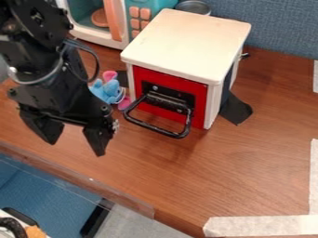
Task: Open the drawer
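The black gripper (76, 145) hangs at the left over the table's front part, its two fingers spread apart with nothing between them. To its right stands a small white cabinet (186, 39) with a red drawer front (168, 86). The drawer looks closed, its front about flush with the cabinet. A black loop handle (155, 128) sticks out from the drawer front toward the camera. The gripper is left of the handle and apart from it.
A toy microwave (93, 21) stands at the back left. A blue and pink toy (109, 89) lies between arm and cabinet. Black tape (236, 109) is at the cabinet's right, a metal can (193, 6) behind it. The table edge (93, 181) runs along the lower left.
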### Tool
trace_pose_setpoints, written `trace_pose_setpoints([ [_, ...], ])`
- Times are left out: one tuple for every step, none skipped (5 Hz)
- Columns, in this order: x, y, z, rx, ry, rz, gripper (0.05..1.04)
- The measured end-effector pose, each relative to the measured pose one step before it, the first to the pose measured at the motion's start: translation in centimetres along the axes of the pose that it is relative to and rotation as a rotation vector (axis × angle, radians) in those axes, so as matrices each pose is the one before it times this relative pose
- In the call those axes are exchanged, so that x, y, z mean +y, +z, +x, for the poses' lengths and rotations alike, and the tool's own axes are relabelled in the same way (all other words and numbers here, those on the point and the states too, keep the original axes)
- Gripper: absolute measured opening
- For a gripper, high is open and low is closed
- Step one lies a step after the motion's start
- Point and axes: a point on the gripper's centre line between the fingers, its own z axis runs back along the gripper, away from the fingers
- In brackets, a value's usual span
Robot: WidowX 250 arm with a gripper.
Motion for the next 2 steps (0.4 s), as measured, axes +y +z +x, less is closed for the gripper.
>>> trace_pose_setpoints([
  [-0.007,-0.380,-0.314,0.0185,0.0057,0.0005,1.001],
  [0.266,-0.877,0.079,-0.0032,0.0598,0.0159,1.001],
])
